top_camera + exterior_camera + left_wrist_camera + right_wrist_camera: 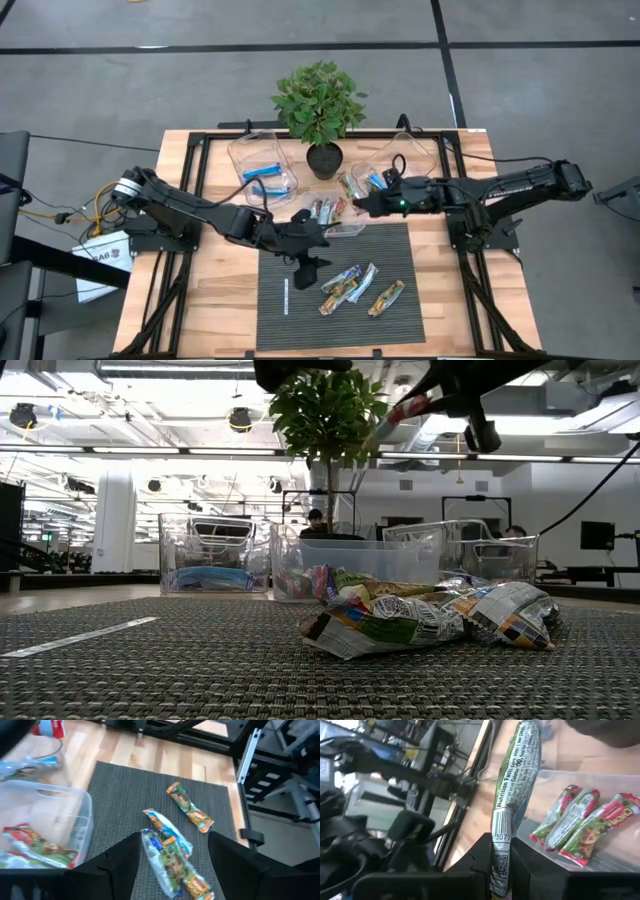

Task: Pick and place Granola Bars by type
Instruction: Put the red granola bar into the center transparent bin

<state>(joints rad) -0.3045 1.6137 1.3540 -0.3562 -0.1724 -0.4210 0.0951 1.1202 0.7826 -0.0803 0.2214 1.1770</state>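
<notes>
High view: right gripper (357, 206) pinching granola bar (512, 795) over tub (330, 222) at mat's (400, 250) back edge; left gripper (312, 268) spread above mat.

Mat (300, 320) on table (190, 320), near front edge. Loose bars (350, 285) on mat, right of stick (286, 297). Three tubs behind mat: left tub (262, 162), middle tub (335, 215), right tub (400, 165). Plant pot (324, 158) between left and right tubs. Left gripper (310, 268) above mat, beside loose bars. Right gripper (358, 204) above middle tub, holding one bar (512, 805).
</notes>
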